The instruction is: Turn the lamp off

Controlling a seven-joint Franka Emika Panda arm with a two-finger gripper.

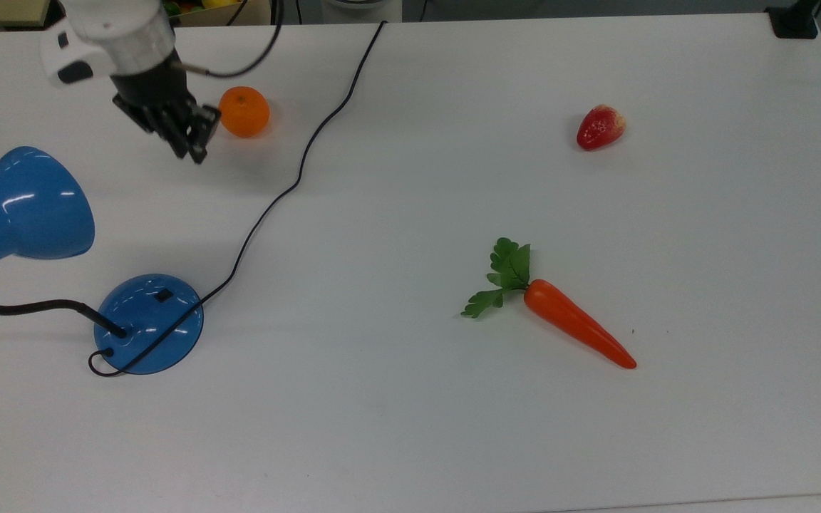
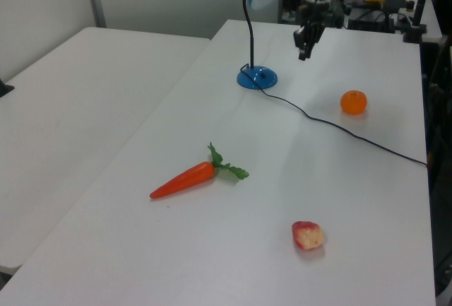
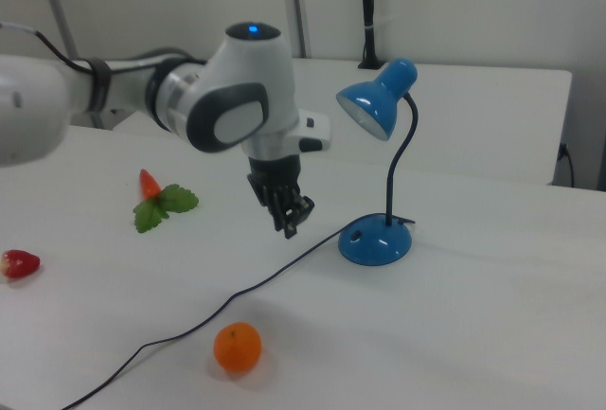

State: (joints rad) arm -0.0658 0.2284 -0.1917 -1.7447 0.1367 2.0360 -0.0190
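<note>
Top view: pincer (image 1: 195,148) slightly open and empty, raised clear of the white worktop (image 1: 453,427), beside an orange (image 1: 244,112); well apart from it, toward the top view's lower left, the lamp (image 1: 148,324) on its round blue base, small black switch (image 1: 163,294) on the dome, cord (image 1: 296,171) trailing off to the far edge; carrot (image 1: 574,329) and strawberry (image 1: 600,127) off toward the top view's right

Left view: lamp (image 2: 257,78) upright at the far end, shade up on its bent neck; pincer (image 2: 304,51) in the air just to the left view's right of it, touching nothing

Right view: pincer (image 3: 292,224) slightly open, hanging above the cord (image 3: 237,296), near the lamp (image 3: 376,242) but apart from its base; orange (image 3: 237,347) in front
</note>
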